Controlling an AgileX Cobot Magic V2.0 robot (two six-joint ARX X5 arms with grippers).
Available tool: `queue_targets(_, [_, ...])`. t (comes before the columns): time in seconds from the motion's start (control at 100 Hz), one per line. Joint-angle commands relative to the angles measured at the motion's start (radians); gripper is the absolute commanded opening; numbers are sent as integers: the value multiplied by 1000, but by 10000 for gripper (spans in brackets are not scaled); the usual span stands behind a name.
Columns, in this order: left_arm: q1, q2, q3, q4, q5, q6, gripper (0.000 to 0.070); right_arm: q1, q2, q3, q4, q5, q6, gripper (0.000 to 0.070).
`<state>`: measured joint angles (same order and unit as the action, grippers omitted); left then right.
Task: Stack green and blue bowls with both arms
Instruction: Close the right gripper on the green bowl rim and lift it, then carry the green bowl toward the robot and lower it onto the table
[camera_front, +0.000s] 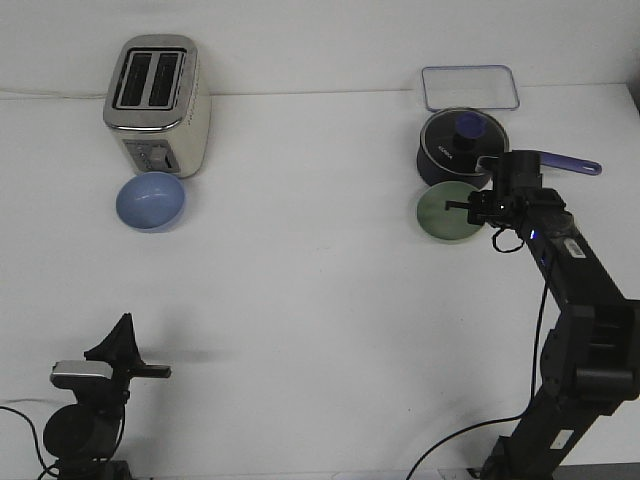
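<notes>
1. You had nothing stacked: the blue bowl (150, 200) sat upper left by the toaster (157, 103), the green bowl (447, 213) right of centre.
2. Your right gripper (476, 207) reached the green bowl's rim; grip unclear.
3. Your left gripper (140, 371) waited lower left, apparently closed and empty.

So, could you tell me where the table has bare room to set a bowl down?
The wide middle between the blue bowl and green bowl is bare. It is crowded around the saucepan, lidded tray and right end effector, and beside the toaster.
</notes>
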<state>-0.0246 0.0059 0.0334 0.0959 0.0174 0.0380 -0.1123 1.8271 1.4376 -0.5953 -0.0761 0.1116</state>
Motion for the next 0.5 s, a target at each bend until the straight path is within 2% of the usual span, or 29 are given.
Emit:
queue_targets(0.0, [-2, -1, -19, 10, -1, -4, 15, -1, -87, 16, -13, -19, -8, 1])
queue_targets(0.33, [-2, -1, -19, 10, -1, -4, 15, 40, -452, -3, -178, -207, 3, 1])
queue_targets(0.49, [-2, -1, -19, 10, -1, -4, 15, 164, -624, -138, -174, -224, 34, 1])
